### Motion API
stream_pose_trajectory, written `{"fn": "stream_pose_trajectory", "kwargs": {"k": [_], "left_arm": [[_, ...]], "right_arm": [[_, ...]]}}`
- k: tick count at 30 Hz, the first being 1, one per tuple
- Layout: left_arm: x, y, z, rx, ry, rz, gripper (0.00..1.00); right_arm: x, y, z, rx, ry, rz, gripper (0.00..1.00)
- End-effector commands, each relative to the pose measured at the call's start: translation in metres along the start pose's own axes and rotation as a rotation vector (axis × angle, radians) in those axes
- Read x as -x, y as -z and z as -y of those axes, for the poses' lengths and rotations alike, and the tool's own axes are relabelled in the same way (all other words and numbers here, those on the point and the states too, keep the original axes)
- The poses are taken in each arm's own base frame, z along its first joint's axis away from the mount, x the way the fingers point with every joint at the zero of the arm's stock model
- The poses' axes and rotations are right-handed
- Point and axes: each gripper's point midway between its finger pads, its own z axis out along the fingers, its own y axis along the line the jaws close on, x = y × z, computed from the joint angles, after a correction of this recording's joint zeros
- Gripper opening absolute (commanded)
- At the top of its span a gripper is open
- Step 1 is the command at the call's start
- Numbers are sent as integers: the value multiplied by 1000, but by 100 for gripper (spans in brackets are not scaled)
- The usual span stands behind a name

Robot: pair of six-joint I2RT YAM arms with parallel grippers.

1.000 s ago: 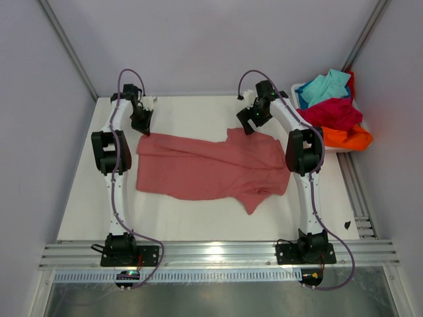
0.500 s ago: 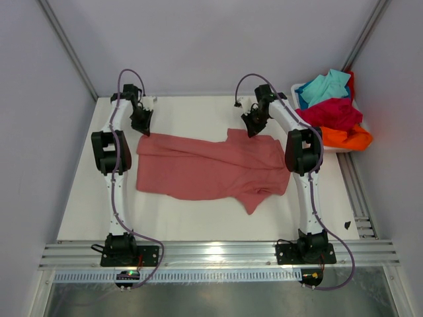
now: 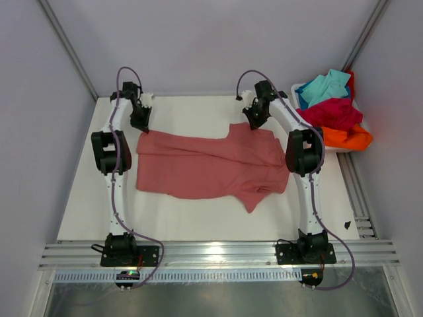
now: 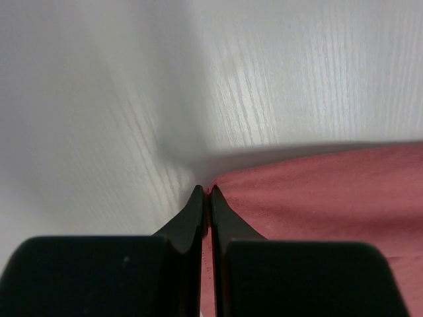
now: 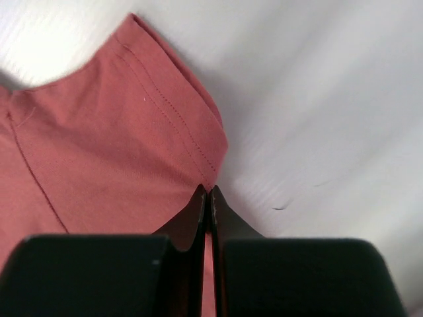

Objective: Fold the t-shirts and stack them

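Across the middle of the table point(image 3: 198, 224) the pink shirt point(image 3: 211, 165) lay spread sideways, mostly flat, with one sleeve point(image 3: 251, 201) trailing toward the near edge and a few soft creases through the body. At its far left corner the left gripper point(image 3: 141, 125) had its fingers pressed together on the very edge of the cloth. The right gripper point(image 3: 253, 122) was likewise closed, nipping the stitched hem of the far sleeve point(image 5: 165, 112). Both pinches looked thin, taking only the rim of the fabric.

For a clean fold, the two arms would probably need to rise together and level, keep the far edge taut between them, then carry it toward the near hem without tugging sideways, since so shallow a hold could slip.

Off to the right, a tub point(image 3: 299, 87) held the turquoise shirt point(image 3: 327, 86), crimson shirt point(image 3: 334, 112) and orange shirt point(image 3: 347, 137), heaped and not yet folded
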Motion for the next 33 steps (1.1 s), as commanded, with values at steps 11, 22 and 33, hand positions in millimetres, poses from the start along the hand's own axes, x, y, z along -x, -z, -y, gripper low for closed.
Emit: {"fn": "stream_pose_trajectory", "kwargs": {"k": [11,22,33], "left_arm": [[136,132,-20,193,-5,554,0],[160,142,-34,266,41,662,0],[152,93,-34,306,28,605,0]], "right_arm": [[126,130,96,-597,-47,434,3],[143,149,130,-831,-47,535,3],[147,152,170,-1111,-10,545,3]]}}
